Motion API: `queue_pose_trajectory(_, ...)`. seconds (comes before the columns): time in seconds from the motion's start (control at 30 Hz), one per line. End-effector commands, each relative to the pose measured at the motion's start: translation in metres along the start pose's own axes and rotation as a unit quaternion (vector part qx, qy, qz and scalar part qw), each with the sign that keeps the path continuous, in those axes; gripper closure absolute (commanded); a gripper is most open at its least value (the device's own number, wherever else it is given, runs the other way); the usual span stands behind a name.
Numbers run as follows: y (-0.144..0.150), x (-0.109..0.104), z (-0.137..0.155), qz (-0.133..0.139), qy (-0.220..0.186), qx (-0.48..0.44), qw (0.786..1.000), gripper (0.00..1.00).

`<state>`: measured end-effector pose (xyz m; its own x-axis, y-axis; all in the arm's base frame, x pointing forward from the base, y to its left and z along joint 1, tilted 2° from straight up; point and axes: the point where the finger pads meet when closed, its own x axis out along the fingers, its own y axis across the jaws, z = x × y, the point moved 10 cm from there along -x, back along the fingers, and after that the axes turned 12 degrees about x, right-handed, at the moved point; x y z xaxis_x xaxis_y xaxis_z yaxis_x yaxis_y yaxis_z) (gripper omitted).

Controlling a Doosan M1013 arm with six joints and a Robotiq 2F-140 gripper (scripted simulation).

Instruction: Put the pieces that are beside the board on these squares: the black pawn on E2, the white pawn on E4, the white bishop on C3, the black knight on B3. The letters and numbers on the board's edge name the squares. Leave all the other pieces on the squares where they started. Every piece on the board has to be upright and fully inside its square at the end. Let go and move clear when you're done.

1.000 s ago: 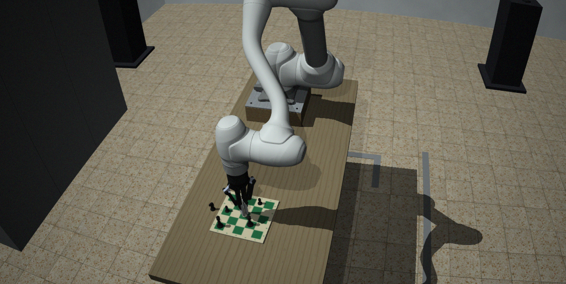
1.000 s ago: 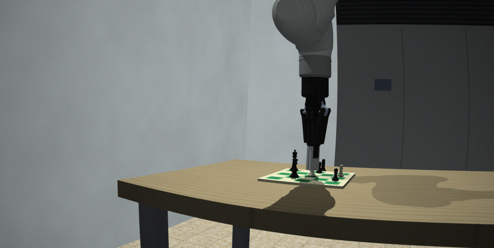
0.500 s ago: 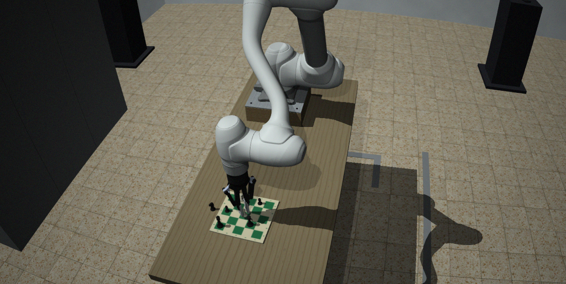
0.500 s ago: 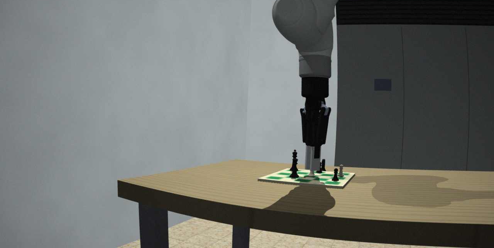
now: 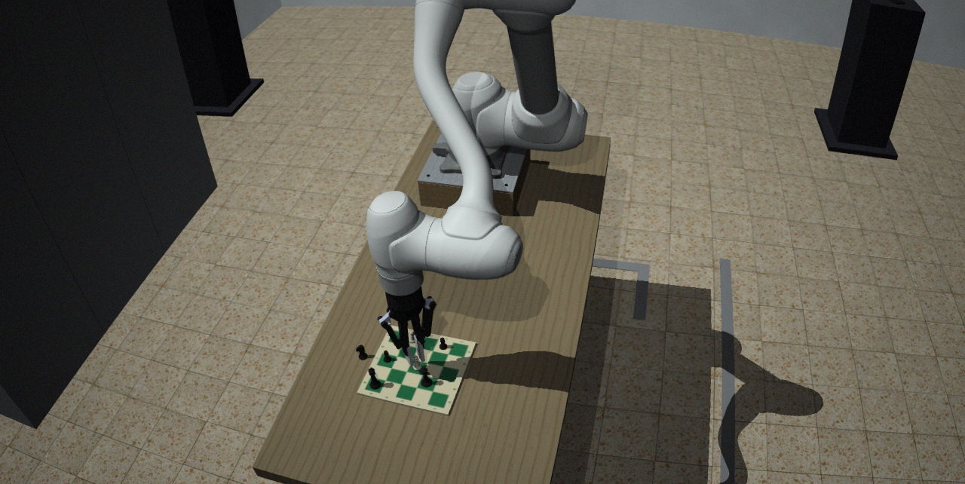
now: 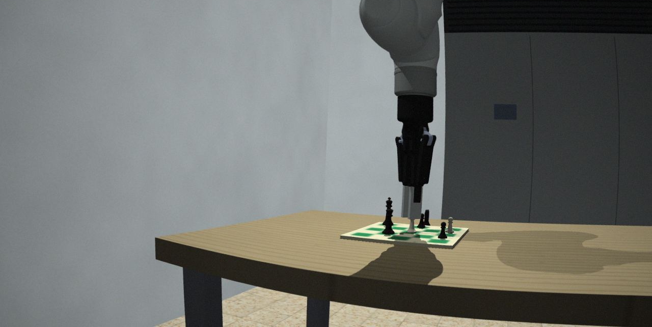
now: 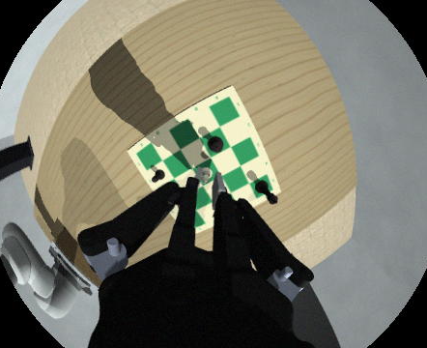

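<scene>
White bishop (image 5: pixel 416 367) (image 6: pixel 411 226) (image 7: pixel 205 174): upright on C3 as far as the views show, its base resting on the board (image 5: pixel 422 397) (image 6: pixel 351 236) (image 7: pixel 233 161), its top between the fingertips. The gripper (image 5: pixel 415 356) (image 6: pixel 409 217) (image 7: pixel 207 177) is parted a little, with a narrow gap beside the bishop in the wrist view, so I judge it has let go, though its fingers are down around the piece.

Nearby, the tall black piece (image 5: pixel 426 379) (image 6: pixel 385 222) (image 7: pixel 215 144) stands on B2. Out toward the edges, the black pawn (image 5: pixel 442 344) (image 6: pixel 442 230) (image 7: pixel 158 175) is upright on E2, and the white pawn (image 6: pixel 450 225) is upright further along the E side, apparently on E4; the arm hides it from above. The king (image 5: pixel 374 379) (image 6: pixel 388 202) (image 7: pixel 263 188) is on A5 and the other pawn (image 5: pixel 386 356) (image 6: pixel 421 221) on C5.

Off the board, on the table (image 5: pixel 405 440) (image 6: pixel 273 238) (image 7: pixel 296 97), the black knight (image 5: pixel 361 351) (image 6: pixel 427 217) waits upright.

That makes three of four placed, by my reading. Left to do: lift clear without tipping the bishop, then fetch the knight for B3, a tight spot beside B2 and C3.
</scene>
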<state>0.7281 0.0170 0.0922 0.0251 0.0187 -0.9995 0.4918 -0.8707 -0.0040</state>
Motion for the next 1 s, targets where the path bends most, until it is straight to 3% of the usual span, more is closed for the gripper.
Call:
queue_pose_trajectory(0.0, 0.001, -0.01, -0.001, 0.0, -0.001, 0.001, 1.0, 0.78)
queue_pose_trajectory(0.4, 0.001, -0.069, -0.001, 0.0, -0.001, 0.001, 1.0, 0.78)
queue_pose_trajectory(0.7, 0.001, -0.078, -0.001, 0.0, -0.001, 0.001, 1.0, 0.78)
queue_pose_trajectory(0.73, 0.001, -0.078, -0.001, 0.0, -0.001, 0.001, 1.0, 0.0)
queue_pose_trajectory(0.97, 0.001, -0.078, -0.001, 0.0, -0.001, 0.001, 1.0, 0.0)
